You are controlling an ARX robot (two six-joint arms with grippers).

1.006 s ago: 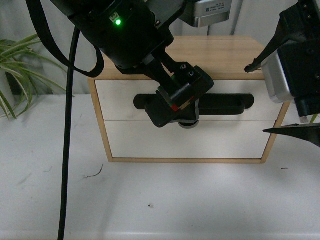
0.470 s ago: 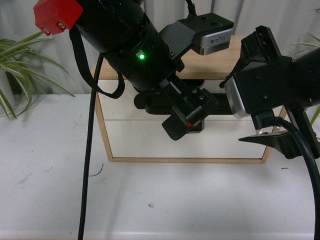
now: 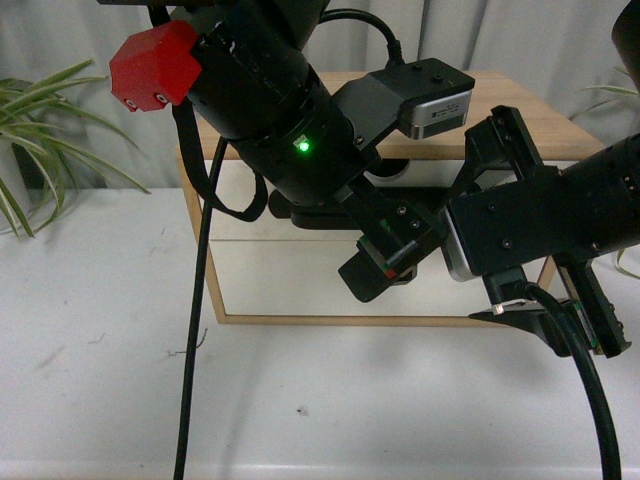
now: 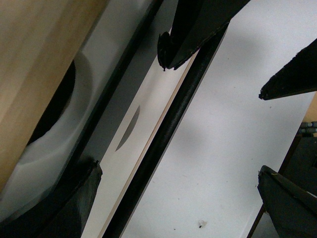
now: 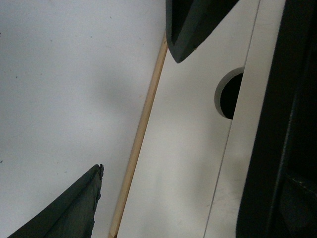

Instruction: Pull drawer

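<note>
Here, left gripper (image 4: 130, 115) and right gripper (image 5: 138, 114) both gape wide, empty, before the drawer (image 3: 236, 200).

The left arm (image 3: 270, 110) slanted down across the front of the drawer (image 4: 106, 44), and the left gripper (image 4: 128, 109) was spread wide against it. The right arm (image 3: 560, 210) angled in at the drawer's right end, with the fingers of the right gripper (image 5: 140, 114) apart.
</note>
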